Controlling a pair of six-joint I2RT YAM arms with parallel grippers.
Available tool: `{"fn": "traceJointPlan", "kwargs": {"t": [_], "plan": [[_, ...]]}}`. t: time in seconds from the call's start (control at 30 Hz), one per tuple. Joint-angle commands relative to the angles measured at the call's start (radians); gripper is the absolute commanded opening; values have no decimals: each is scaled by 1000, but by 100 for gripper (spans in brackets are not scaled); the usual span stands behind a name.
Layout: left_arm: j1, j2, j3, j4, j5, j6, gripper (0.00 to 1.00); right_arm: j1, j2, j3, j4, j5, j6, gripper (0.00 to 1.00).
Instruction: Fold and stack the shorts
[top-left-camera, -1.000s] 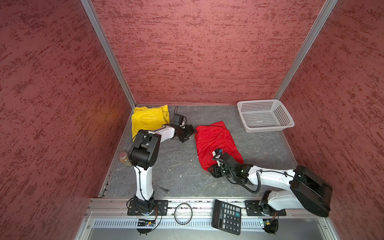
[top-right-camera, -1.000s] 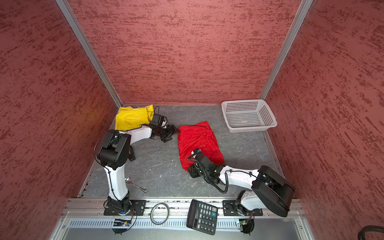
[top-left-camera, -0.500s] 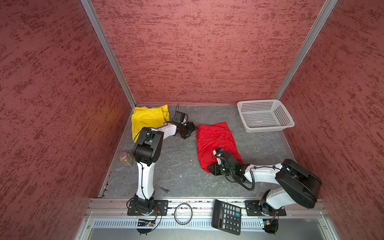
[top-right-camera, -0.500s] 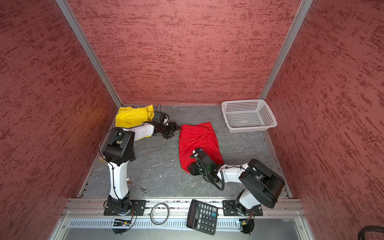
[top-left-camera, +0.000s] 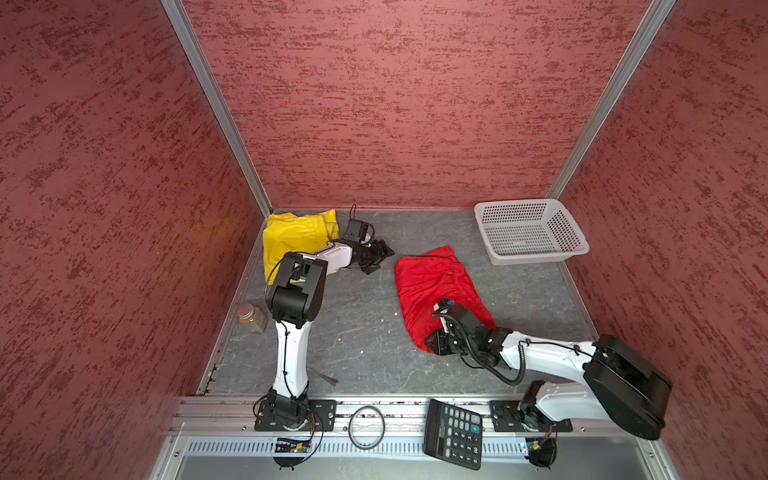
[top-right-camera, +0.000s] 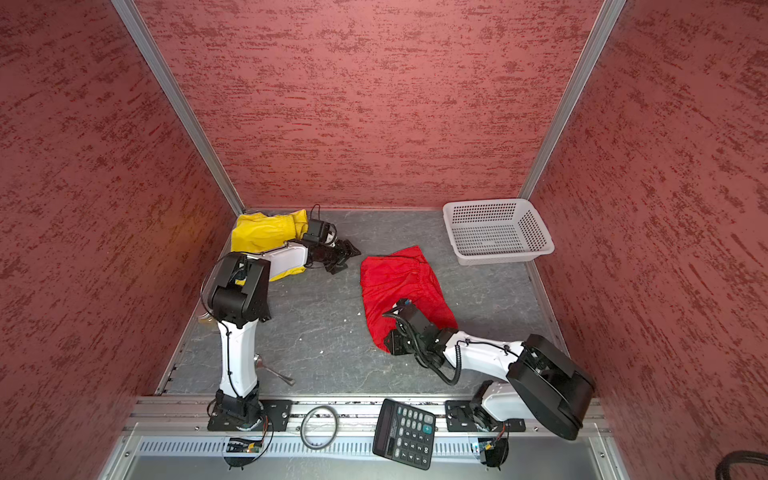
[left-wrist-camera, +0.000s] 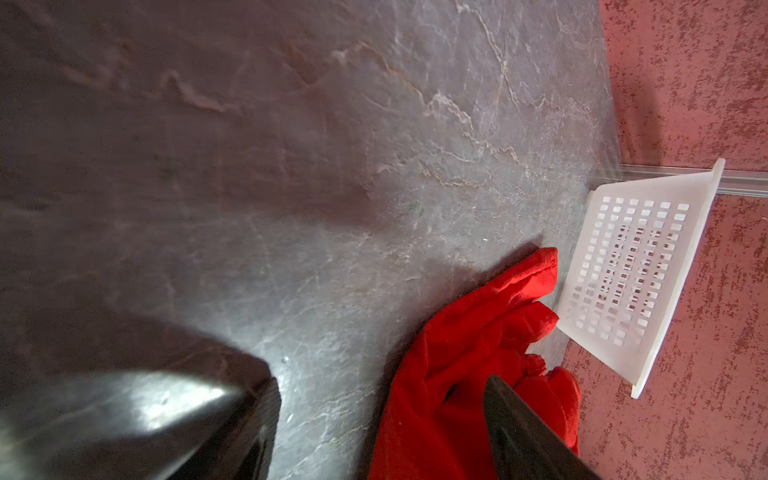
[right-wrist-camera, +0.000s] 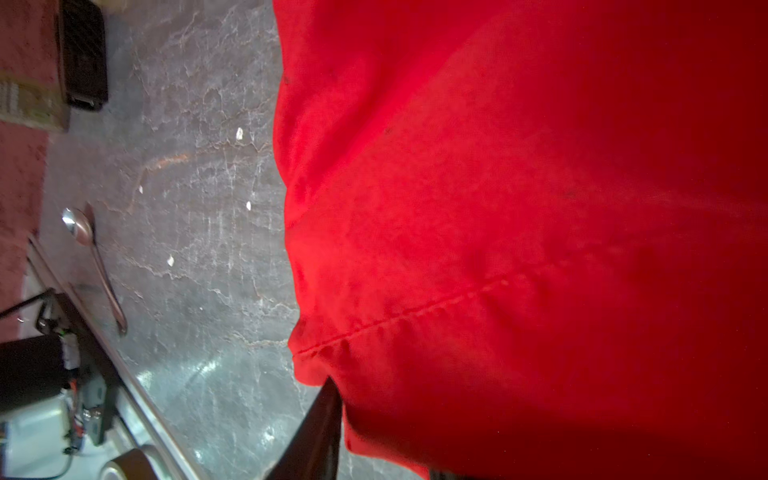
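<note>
While the bright red fabric shorts (top-left-camera: 436, 286) lie on the grey bench (top-left-camera: 357, 324), my right tool (top-left-camera: 433, 343) straddles their near hem to fold; whether clamped, I cannot tell. Left tool (top-left-camera: 379, 259) gapes empty near the back left corner of the red shorts.

Wide bare floor (top-left-camera: 357, 316) runs down the middle, between the yellow shorts (top-left-camera: 295, 237) and the red shorts (top-left-camera: 432, 282): room to pass there. Back right, the basket (top-left-camera: 536, 258) fills the corner, near the red pair. A jar (top-left-camera: 251, 318) stands by the left wall. The left arm (top-left-camera: 297, 291) rises just beside it, with a spoon (top-right-camera: 274, 372) lying at its foot.
</note>
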Motion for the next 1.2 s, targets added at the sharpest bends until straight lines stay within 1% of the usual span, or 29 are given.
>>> {"fn": "traceJointPlan", "kwargs": {"t": [0.0,0.13,0.23,0.37,0.43,0.53,0.6,0.63,0.7,0.8,0.83,0.87,1.03,1.17], "plan": [[-3,-50,-37,-59,-5,17,78,-4,-40,15,-65,30,-16,19],[-7,-145,-83,-73,-14,17,78,1,-66,4,-59,30,-14,18],[-11,-209,-119,-82,-24,16,78,6,-76,-6,-30,33,-16,20],[-33,-274,-158,-95,-35,6,79,13,-58,-20,17,11,-2,34],[-64,-301,-173,-113,-37,10,79,20,-62,-30,27,9,7,37],[-132,-355,-196,-172,-85,49,74,20,-106,-42,27,24,10,42],[-182,-405,-225,-217,-143,77,66,17,-140,-38,9,60,1,47],[-203,-430,-242,-227,-164,89,64,9,-149,-36,6,65,-3,47],[-250,-492,-286,-252,-217,101,59,-4,-156,-33,18,52,-13,46],[-297,-570,-360,-266,-249,94,48,-8,-129,-27,49,35,-26,34],[-315,-601,-394,-262,-257,90,42,-10,-111,-19,61,25,-34,33],[-333,-632,-426,-258,-270,89,40,-9,-92,-8,69,22,-40,33],[-452,-784,-568,-263,-427,76,38,-45,16,48,107,5,-62,37],[-537,-866,-668,-212,-487,28,43,-121,117,76,237,-93,-42,36]]}}
